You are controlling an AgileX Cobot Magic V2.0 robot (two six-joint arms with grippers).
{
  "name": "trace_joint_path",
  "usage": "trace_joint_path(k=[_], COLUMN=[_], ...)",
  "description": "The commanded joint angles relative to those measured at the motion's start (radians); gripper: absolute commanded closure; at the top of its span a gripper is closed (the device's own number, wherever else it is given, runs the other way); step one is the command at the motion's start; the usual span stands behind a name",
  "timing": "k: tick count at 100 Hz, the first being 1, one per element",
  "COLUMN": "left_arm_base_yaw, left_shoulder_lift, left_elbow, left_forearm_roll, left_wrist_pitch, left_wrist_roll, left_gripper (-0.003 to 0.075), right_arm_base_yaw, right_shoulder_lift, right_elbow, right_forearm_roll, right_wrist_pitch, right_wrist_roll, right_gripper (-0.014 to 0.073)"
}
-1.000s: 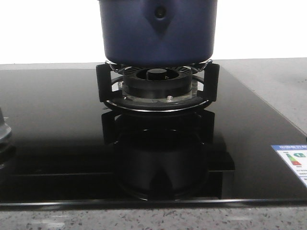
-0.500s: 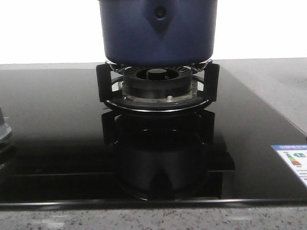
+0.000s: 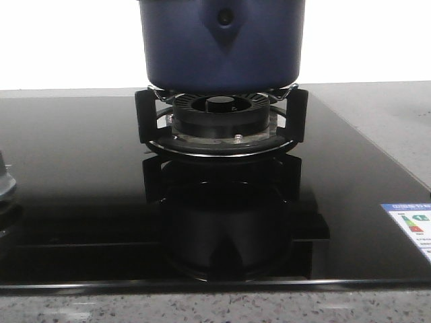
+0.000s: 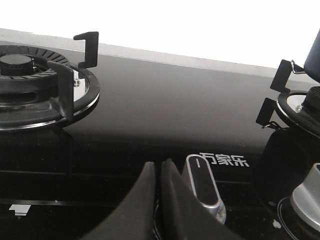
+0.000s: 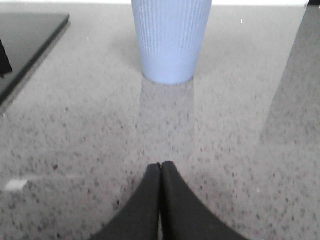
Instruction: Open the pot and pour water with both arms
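The dark navy pot (image 3: 222,42) sits on the black prongs of the burner (image 3: 221,118) in the front view; its top and any lid are cut off by the frame. A sliver of the pot (image 4: 313,52) shows in the left wrist view. My left gripper (image 4: 160,165) is shut with nothing held, hovering over the black glass hob beside a silver-edged knob (image 4: 204,192). My right gripper (image 5: 160,165) is shut and empty above the speckled grey counter, facing a pale blue ribbed cup (image 5: 171,40). Neither gripper shows in the front view.
A second burner (image 4: 35,82) with black prongs lies on the hob in the left wrist view. Another knob (image 4: 307,197) sits near the pot's burner. An energy label (image 3: 411,225) is stuck on the hob's right side. The hob's edge (image 5: 30,50) shows beside the counter.
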Motion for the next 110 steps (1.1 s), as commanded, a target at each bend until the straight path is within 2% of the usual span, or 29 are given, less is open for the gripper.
trace_joint_path(k=[1, 11, 18, 28, 36, 44, 49, 84, 89, 99, 110], left_arm_base_yaw=[-0.010, -0.010, -0.010, -0.010, -0.010, -0.010, -0.010, -0.011, -0.011, -0.013, -0.015], left_shoulder_lift=[0.008, 0.008, 0.008, 0.008, 0.008, 0.008, 0.008, 0.008, 0.008, 0.008, 0.008], left_elbow=[0.041, 0.041, 0.041, 0.041, 0.041, 0.041, 0.041, 0.041, 0.041, 0.041, 0.028], left_forearm_roll=[0.003, -0.009, -0.082, -0.280, -0.417, -0.486, -0.497, -0.536, -0.571, -0.736, -0.735], left_wrist_pitch=[-0.077, -0.077, -0.100, -0.168, -0.216, -0.236, -0.253, -0.283, -0.285, -0.293, -0.301], left_wrist_roll=[-0.005, -0.005, -0.009, -0.009, -0.009, -0.009, -0.009, -0.009, -0.009, -0.011, -0.005], left_gripper=[0.0740, 0.0740, 0.0740, 0.0740, 0.0740, 0.0740, 0.0740, 0.0740, 0.0740, 0.0740, 0.0740], right_arm_base_yaw=[0.001, 0.001, 0.001, 0.001, 0.001, 0.001, 0.001, 0.001, 0.001, 0.001, 0.001], right_shoulder_lift=[0.018, 0.018, 0.018, 0.018, 0.018, 0.018, 0.018, 0.018, 0.018, 0.018, 0.018], right_elbow=[0.025, 0.025, 0.025, 0.025, 0.023, 0.023, 0.010, -0.139, -0.161, -0.211, -0.281], right_forearm_roll=[-0.012, -0.004, 0.061, 0.262, 0.427, 0.602, 0.660, 0.663, 0.663, 0.661, 0.641], right_wrist_pitch=[-0.134, -0.211, -0.292, -0.389, -0.413, -0.425, -0.418, -0.279, -0.251, -0.176, -0.086], right_wrist_roll=[-0.009, -0.009, -0.009, -0.009, -0.009, -0.009, -0.009, -0.009, -0.009, -0.009, -0.068], right_gripper=[0.0657, 0.0657, 0.0657, 0.0657, 0.0657, 0.0657, 0.0657, 0.0657, 0.0657, 0.0657, 0.0657])
